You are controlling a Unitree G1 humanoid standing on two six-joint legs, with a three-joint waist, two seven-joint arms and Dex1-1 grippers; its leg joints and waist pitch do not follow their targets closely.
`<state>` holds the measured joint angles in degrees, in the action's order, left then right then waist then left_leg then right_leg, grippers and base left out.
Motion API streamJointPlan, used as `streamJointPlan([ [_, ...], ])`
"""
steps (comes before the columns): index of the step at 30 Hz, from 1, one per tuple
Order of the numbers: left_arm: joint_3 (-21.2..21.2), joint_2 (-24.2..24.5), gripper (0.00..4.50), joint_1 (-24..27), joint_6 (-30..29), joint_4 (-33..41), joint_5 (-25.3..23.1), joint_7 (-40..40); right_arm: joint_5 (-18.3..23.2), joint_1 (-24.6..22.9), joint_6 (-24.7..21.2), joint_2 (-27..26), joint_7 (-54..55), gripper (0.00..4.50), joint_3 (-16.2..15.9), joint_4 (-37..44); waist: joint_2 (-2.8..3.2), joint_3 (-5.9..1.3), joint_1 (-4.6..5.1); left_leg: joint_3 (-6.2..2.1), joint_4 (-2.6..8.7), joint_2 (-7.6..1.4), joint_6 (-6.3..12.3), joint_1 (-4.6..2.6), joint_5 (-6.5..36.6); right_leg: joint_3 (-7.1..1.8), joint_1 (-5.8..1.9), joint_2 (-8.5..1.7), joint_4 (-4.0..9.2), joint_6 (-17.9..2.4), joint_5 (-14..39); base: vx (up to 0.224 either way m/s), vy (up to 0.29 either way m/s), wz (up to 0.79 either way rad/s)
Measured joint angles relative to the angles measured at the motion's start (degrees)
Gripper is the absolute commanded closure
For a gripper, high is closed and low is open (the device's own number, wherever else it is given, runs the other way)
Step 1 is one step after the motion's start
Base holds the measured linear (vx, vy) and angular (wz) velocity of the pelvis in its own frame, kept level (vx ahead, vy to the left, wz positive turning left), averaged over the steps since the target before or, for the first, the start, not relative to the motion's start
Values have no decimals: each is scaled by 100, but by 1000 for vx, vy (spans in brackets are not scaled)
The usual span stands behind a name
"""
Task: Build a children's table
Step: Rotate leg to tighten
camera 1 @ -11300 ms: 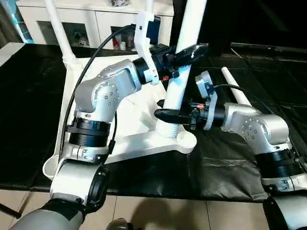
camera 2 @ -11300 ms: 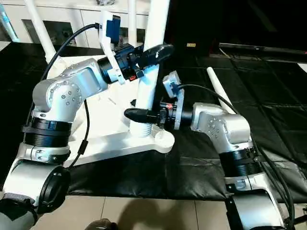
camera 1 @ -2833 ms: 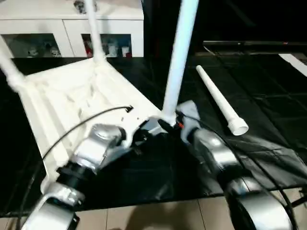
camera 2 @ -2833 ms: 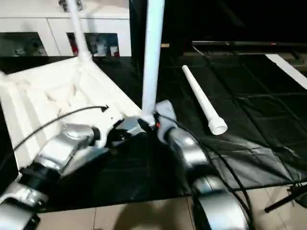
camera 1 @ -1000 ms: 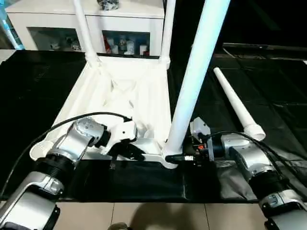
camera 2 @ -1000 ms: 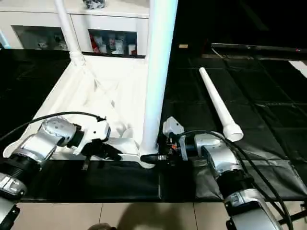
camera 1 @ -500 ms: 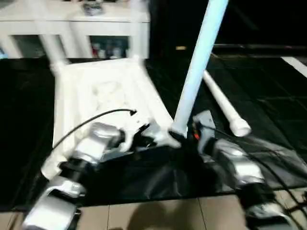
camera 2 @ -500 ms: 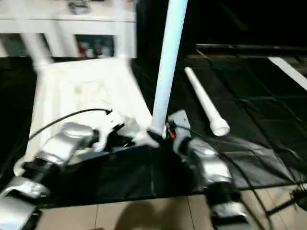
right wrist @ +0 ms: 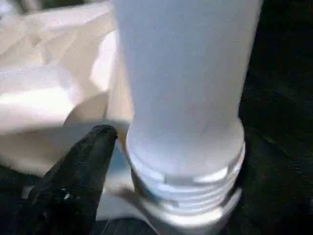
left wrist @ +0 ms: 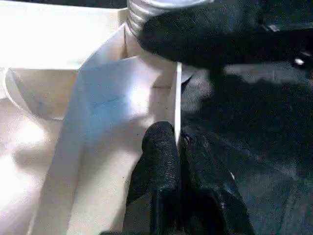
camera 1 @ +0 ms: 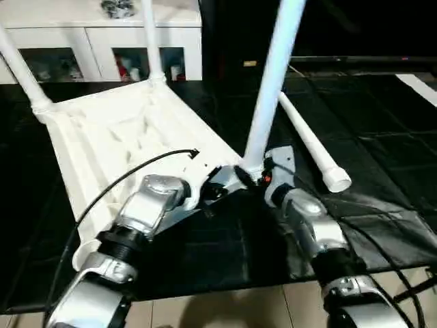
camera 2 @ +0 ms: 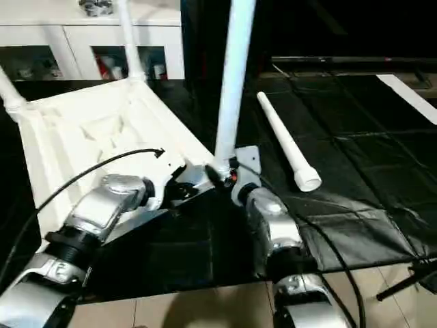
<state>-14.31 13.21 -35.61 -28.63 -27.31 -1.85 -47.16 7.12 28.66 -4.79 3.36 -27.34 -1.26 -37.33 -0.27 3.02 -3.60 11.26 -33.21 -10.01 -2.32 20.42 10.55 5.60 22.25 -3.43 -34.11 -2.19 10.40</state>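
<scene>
Smooth white plastic table point(camera 1: 109, 130)

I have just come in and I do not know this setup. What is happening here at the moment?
The robot is building a white children's table. The table top lies upside down on a black mat, with three legs standing in its corner sockets. The left gripper is shut on the top's rim, steadying it. The right gripper is at the threaded base of the near leg. The fourth leg lies loose on the mat.

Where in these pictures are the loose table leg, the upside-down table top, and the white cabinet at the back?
loose leg point(camera 1: 308, 141), left eye view, middle of its shaft, lying on the dark mat.
table top point(camera 1: 109, 137), left eye view, on its ribbed underside.
cabinet point(camera 1: 95, 51), left eye view, white frame between two glass doors.
</scene>
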Motion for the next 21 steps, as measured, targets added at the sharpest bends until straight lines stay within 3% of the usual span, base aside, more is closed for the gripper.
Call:
streamJointPlan([
  [6, -78, 434, 450, 137, 476, 62, 24, -631, 354, -487, -151, 746, -1349, 3, 30, 478, -5, 4, -83, 0, -1, 0, 1, 9, 0, 0, 4, 0, 1, 0, 0, 0, 0, 0],
  [11, -193, 873, 450, 172, 1010, -37, 103, -1326, 669, -597, -331, 1496, -2587, 3, 58, 911, -3, 5, -163, 0, -5, 0, 1, 16, 0, 1, 11, 0, -2, 1, 0, 0, 0, 0],
  [13, -229, 1059, 450, 207, 1252, -72, 151, -1711, 699, -584, -395, 1796, -3123, 3, -91, 1047, -4, 5, -192, -1, -4, 0, 2, 17, 0, 3, 11, 0, 0, 2, 1, 0, 0, 0],
  [15, -310, 1257, 450, 252, 1518, -73, 214, -2214, 682, -568, -444, 2009, -3618, 3, -271, 1066, -4, 5, -293, -1, -6, -2, 5, 21, 2, 5, 12, 0, -1, 2, 1, 0, 0, 0],
  [21, -598, 1431, 450, 181, 2041, -193, 183, -2863, 372, -60, -107, 1893, -4119, 3, -791, 750, -4, 5, -466, -5, -49, -2, 16, 46, 9, 4, 12, -5, -9, -3, -2, 0, 0, 0],
])
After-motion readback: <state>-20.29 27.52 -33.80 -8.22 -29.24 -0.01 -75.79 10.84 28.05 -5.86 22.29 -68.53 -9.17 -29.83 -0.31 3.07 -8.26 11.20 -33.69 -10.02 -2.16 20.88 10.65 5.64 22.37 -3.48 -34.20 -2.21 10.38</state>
